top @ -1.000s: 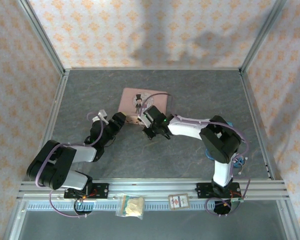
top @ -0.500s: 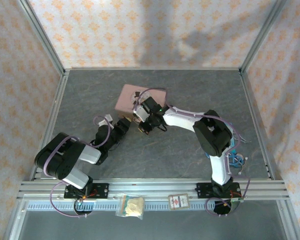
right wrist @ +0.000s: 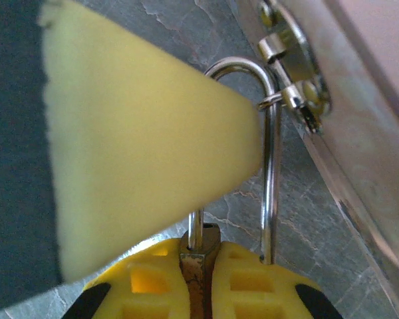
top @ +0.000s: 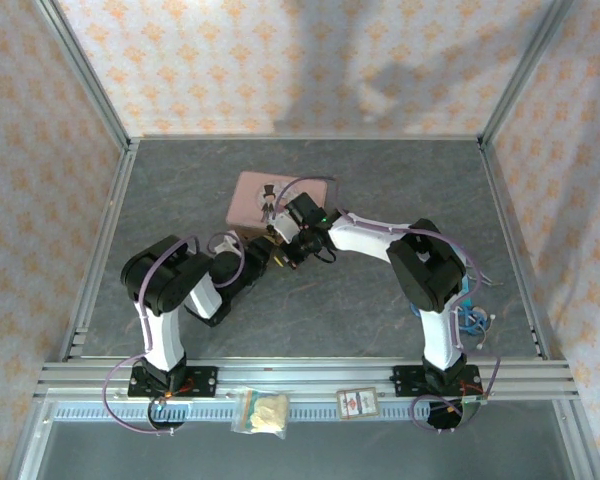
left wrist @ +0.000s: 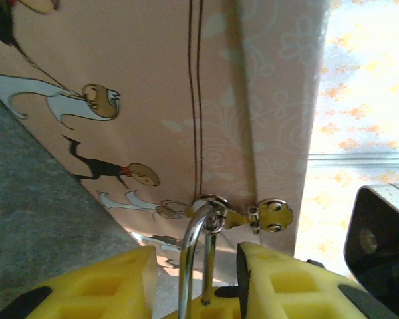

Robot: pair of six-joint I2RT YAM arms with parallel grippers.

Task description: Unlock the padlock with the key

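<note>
The pink tin [top: 252, 196] lies at mid-table and spans the left wrist view [left wrist: 153, 100]. The small brass padlock [right wrist: 201, 264] hangs by its silvery shackle [right wrist: 272, 139] from the tin's hasp [right wrist: 294, 85]. My right gripper [right wrist: 203, 251] is shut on the padlock body, at the tin's near edge [top: 283, 241]. My left gripper [left wrist: 195, 251] comes in from the left [top: 262, 251]. Its jaws stand apart on either side of the shackle [left wrist: 189, 259], touching nothing. One left finger [right wrist: 139, 153] blurs across the right wrist view. The key is hidden.
A clear bag [top: 262, 412] and a small card [top: 357, 403] lie on the front rail. Loose cables [top: 470, 318] sit by the right arm's base. Aluminium posts and patterned walls close in the grey table [top: 380, 180] on three sides.
The left arm has folded upright and brought its gripper rightward to the padlock, with its jaws narrowing. The right gripper shifted slightly left with the padlock, and the tin moved a little left.
</note>
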